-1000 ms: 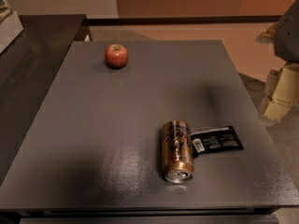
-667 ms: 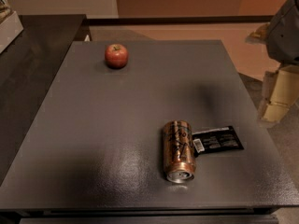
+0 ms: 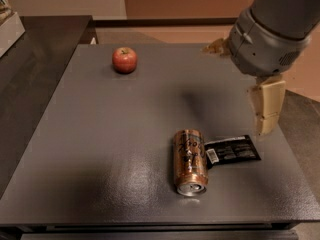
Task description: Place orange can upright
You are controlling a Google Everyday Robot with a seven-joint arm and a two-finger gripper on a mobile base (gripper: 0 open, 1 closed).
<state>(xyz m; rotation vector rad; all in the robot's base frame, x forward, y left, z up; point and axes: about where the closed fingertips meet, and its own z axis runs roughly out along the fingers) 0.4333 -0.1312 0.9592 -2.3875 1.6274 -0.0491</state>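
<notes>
Arm cut off by the top-right corner; gripper [image 3: 267, 105] hangs over the table's [image 3: 90, 149] right edge, wide open. Orange can [image 3: 190, 161] lies on its side near the front edge, silver tab end facing the camera; its dark print is unreadable. Black packet [image 3: 233, 148] just beside it shows a barcode, but the white text is too small to read. Apple [image 3: 124, 60] far-left, well apart – bare grey surface between.
</notes>
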